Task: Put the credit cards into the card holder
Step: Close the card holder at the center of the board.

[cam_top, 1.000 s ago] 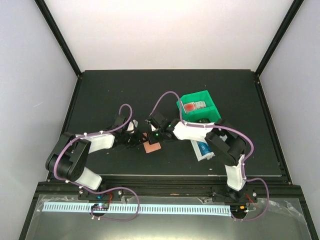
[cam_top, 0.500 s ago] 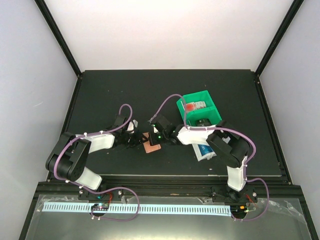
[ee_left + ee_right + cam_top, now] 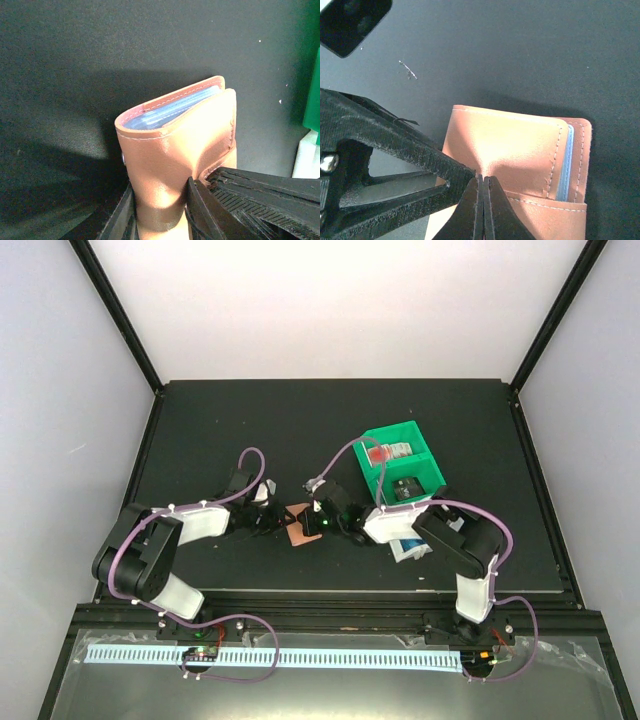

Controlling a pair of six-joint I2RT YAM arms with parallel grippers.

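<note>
My left end effector (image 3: 159, 202) pinches the card holder (image 3: 185, 135) steady. The right end effector (image 3: 483, 184), pressed together, bears down on it, probably to flatten it, with the credit cards (image 3: 564, 165) just ahead.

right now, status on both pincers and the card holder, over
Left pincer clamped on card holder, folded. Right pincer shut, tips at its cover. Blue cards showing at its edge. Green bin aside, not blocking.
</note>
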